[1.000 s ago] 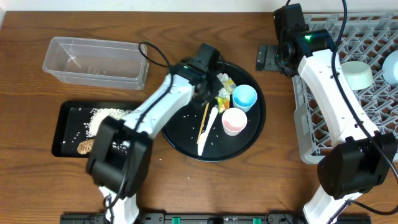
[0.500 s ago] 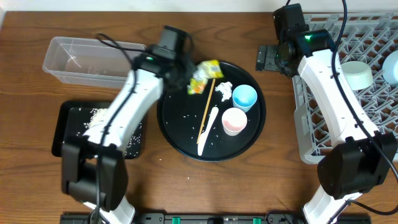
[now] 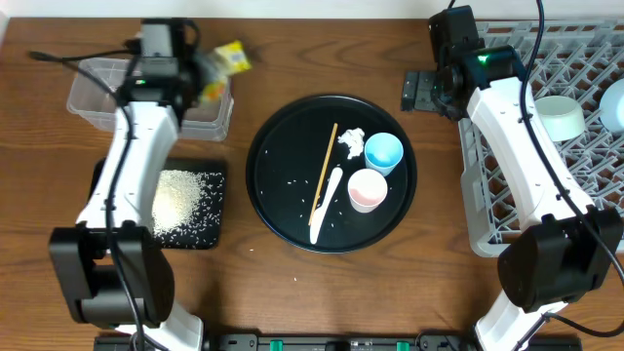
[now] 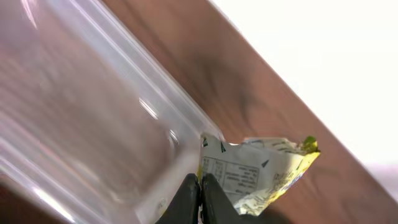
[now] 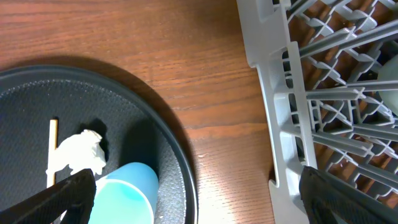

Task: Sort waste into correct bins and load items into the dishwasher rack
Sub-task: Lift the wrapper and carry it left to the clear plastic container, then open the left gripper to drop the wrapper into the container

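My left gripper (image 3: 202,74) is shut on the yellow-green wrapper (image 3: 232,57) and holds it in the air over the right end of the clear tub (image 3: 93,96). In the left wrist view the black fingertips (image 4: 189,190) pinch the wrapper (image 4: 264,174) beside the tub's rim (image 4: 155,102). My right gripper (image 3: 421,91) hangs open between the round tray and the dishwasher rack (image 3: 585,180), holding nothing. On the round black tray (image 3: 283,210) lie a chopstick (image 3: 324,175), a white spoon (image 3: 325,207), a crumpled tissue (image 3: 351,141), a blue cup (image 3: 382,152) and a pink-white cup (image 3: 367,189).
The shallow black tray (image 3: 216,180) at front left holds a pile of rice (image 3: 180,200). A mint-white bowl (image 3: 561,117) and a light-blue bowl (image 3: 614,102) sit in the rack. Stray rice grains dot the shallow tray. The right wrist view shows the rack's wall (image 5: 273,93) beside the blue cup (image 5: 124,193).
My left arm has swung left from the round tray, carrying the wrapper over to the clear tub. The rice pile is uncovered now. The right arm has not moved.
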{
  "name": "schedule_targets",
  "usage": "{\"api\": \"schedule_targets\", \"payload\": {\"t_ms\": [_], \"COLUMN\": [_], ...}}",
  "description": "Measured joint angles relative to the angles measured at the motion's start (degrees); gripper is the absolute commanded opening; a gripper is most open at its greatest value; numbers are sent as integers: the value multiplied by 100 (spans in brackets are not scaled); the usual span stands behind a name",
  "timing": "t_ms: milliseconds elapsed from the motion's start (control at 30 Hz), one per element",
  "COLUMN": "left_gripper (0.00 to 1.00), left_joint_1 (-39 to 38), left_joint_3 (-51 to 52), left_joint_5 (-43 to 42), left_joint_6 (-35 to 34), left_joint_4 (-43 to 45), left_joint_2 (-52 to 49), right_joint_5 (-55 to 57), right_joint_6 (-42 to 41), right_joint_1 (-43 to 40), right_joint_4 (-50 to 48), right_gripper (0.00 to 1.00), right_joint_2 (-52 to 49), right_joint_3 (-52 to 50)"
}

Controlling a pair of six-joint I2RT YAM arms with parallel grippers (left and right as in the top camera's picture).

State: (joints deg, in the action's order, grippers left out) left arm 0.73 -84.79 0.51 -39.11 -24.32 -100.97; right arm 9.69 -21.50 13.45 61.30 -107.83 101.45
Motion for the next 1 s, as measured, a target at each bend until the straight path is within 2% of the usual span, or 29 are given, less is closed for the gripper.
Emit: {"api": "schedule_targets", "payload": {"t_ms": [267, 467, 500, 567, 633, 667, 700, 833, 1000], "left_gripper": [6, 7, 12, 31, 63, 75, 82, 93, 93], "left_joint_1": [573, 831, 863, 920, 964, 977, 981, 1001, 999], "left_joint_3": [0, 0, 0, 0, 0, 0, 0, 2, 2], "left_joint_5": [507, 621, 632, 640, 658, 660, 675, 697, 702], "left_joint_6": [638, 846, 870, 933, 944, 962, 949, 960, 957], "left_joint_4": [181, 90, 66, 42, 7, -28, -68, -238, -494], "left_joint_2": [-13, -151, -175, -205, -210, -210, -210, -210, -210], "right_joint_5": [0, 0, 0, 0, 0, 0, 0, 0, 0], "right_joint_6": [0, 0, 0, 0, 0, 0, 0, 0, 0], "right_joint_1": [0, 0, 0, 0, 0, 0, 0, 0, 0], "right_joint_4": [0, 0, 0, 0, 0, 0, 0, 0, 0], "right_gripper": [99, 99, 99, 99, 99, 99, 99, 99, 99], "right_joint_2": [0, 0, 0, 0, 0, 0, 0, 0, 0], "right_joint_3": [0, 0, 0, 0, 0, 0, 0, 0, 0]}}
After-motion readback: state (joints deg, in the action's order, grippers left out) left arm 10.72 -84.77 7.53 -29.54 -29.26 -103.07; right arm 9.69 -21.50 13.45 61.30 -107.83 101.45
